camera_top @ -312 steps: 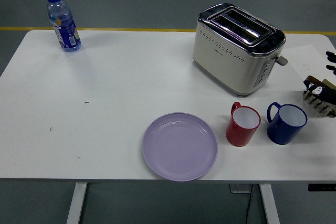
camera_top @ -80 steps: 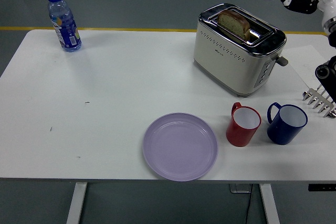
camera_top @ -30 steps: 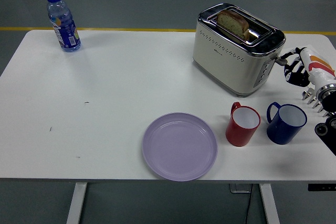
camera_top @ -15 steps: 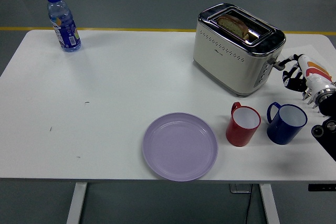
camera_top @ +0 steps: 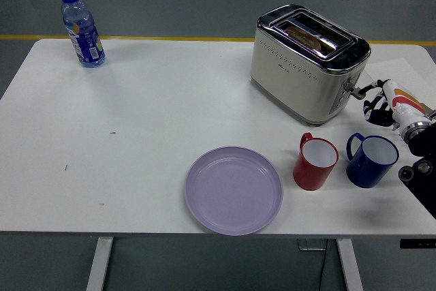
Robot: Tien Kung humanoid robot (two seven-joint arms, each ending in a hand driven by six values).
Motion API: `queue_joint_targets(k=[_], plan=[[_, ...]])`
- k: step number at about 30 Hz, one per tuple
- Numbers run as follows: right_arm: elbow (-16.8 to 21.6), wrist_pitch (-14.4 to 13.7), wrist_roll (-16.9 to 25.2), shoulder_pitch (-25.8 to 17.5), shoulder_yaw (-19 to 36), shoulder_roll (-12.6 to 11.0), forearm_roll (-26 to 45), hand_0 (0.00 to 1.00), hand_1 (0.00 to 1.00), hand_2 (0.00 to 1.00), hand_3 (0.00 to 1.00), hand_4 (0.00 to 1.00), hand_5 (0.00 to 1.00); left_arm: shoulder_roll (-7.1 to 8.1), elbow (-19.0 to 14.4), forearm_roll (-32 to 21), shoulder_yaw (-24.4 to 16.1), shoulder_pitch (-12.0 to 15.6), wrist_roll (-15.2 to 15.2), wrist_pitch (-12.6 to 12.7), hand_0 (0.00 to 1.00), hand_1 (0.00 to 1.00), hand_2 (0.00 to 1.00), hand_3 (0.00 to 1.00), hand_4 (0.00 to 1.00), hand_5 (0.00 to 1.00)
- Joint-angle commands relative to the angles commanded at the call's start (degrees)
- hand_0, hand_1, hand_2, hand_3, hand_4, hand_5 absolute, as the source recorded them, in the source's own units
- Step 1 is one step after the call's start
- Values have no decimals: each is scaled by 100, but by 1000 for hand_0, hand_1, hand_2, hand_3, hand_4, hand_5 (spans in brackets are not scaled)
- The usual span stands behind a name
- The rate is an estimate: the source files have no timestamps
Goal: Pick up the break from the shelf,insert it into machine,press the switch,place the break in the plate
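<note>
One slice of brown bread (camera_top: 304, 32) sits sunk low in the slot of the cream and chrome two-slot toaster (camera_top: 306, 63), only its top crust showing. We judge it light, soft and crumbly, and possibly hot, so we would pinch it gently by the upper crust. Our right hand (camera_top: 379, 100) reaches to the toaster's side lever (camera_top: 357, 88), fingers curled and apparently touching it; whether they press it down we cannot tell. The round lilac plastic plate (camera_top: 234, 189) waits bare near the table's front edge. Most of the bread is hidden inside, and the right arm is cut off by the frame.
</note>
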Motion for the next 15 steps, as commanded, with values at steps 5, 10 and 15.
queue_joint_targets(k=[5,10,15], plan=[[-97,1,8,8,-22,35,10,195,225,329,605,545,2,0,0,41,-27,6,2,-5,604,463,444,550,294,931],[-134,-2,3,3,-8,40,-7,192,223,328,604,547,2,0,0,59,-37,19,3,-7,606,462,444,551,295,930],[-102,-26,0,-45,118,24,-54,192,224,329,604,545,2,0,0,61,-31,35,3,-13,606,463,444,551,295,930]])
